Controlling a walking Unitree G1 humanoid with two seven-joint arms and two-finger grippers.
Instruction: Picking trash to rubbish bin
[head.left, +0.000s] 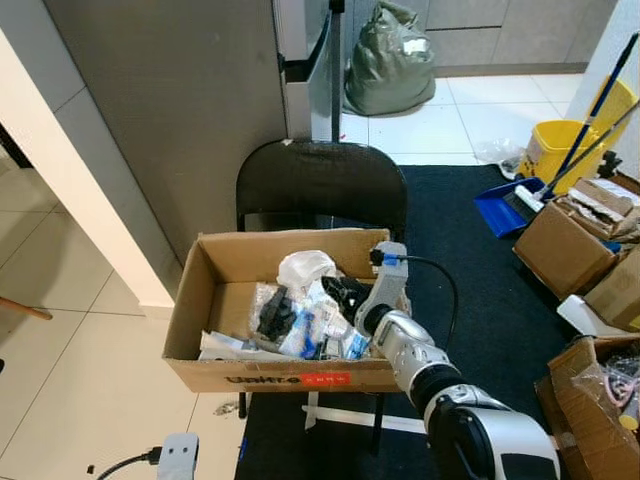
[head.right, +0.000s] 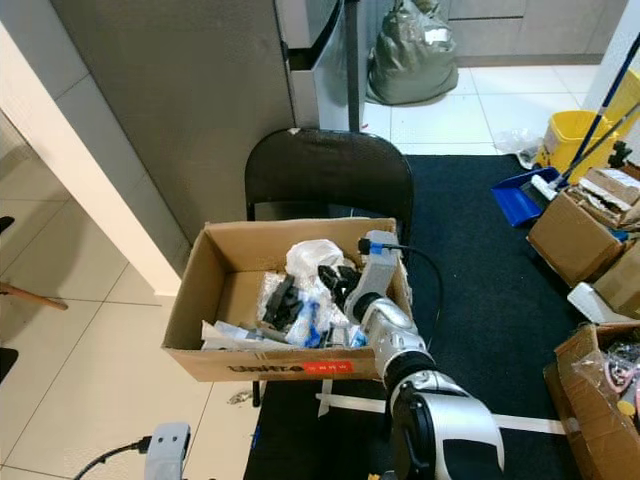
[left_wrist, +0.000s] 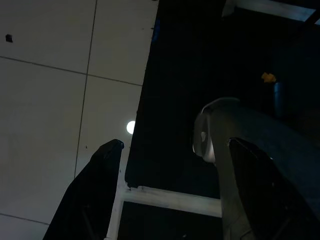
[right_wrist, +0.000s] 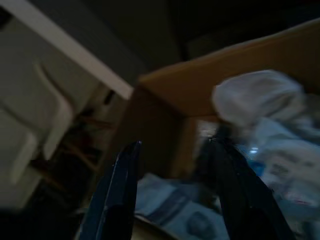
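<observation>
An open cardboard box (head.left: 280, 375) stands on a black chair (head.left: 320, 185) and holds mixed trash: a crumpled white bag (head.left: 305, 268), a black item (head.left: 275, 312) and blue-and-white wrappers (head.left: 325, 335). My right gripper (head.left: 343, 293) reaches into the box from its right side, just above the trash. In the right wrist view this gripper (right_wrist: 175, 145) is open, nothing between its fingers, with the white bag (right_wrist: 255, 97) ahead. My left gripper (left_wrist: 177, 144) hangs open over pale floor tiles and the edge of a black mat.
A stuffed grey-green rubbish bag (head.left: 390, 65) sits on the tiles behind the chair. At the right are a yellow mop bucket (head.left: 560, 150), a blue dustpan (head.left: 505, 205) and several cardboard boxes (head.left: 565, 250) on the black mat (head.left: 480, 290). A grey cabinet stands left of the chair.
</observation>
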